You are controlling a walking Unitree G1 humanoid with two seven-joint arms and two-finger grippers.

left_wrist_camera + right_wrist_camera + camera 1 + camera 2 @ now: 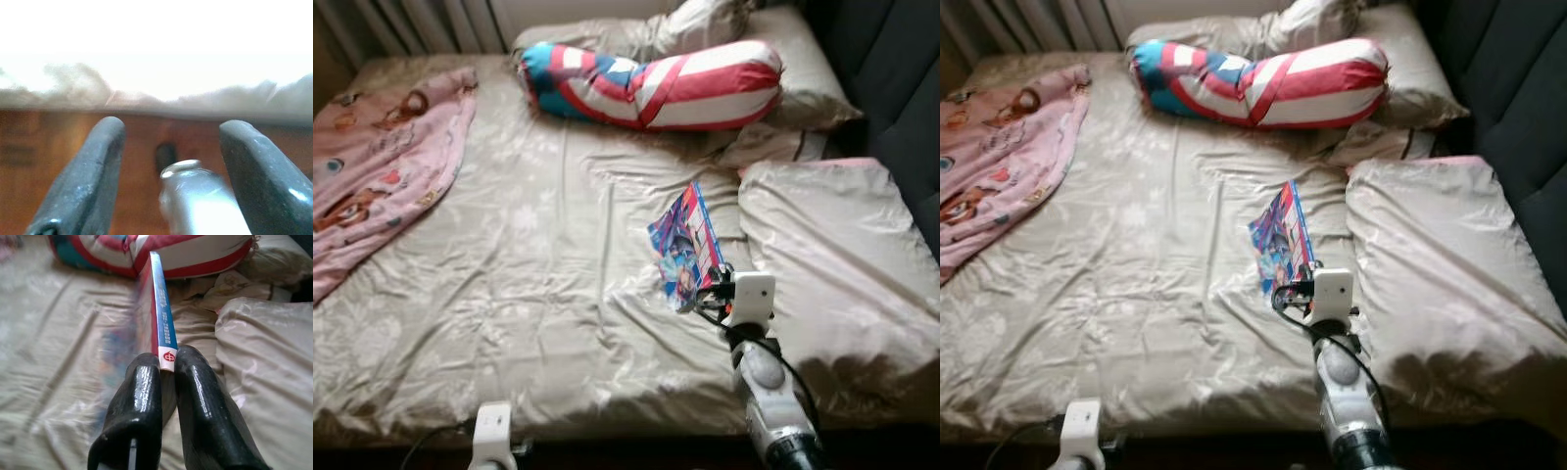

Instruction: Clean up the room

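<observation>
Jaws clenched: right gripper [167, 369] pinching thin glossy book [687, 245] by its spine above wrinkled satin bedsheet [529, 284]; left gripper [168, 142] spread wide.

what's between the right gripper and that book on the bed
Nothing visible: the right gripper is already shut on the book, pinching its spine edge between both fingers. The book stands tilted above the beige sheet, beside the beige pillow.

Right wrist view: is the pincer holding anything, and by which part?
Yes. The right pincer grips the thin colourful book by its spine edge, near one corner.
</observation>
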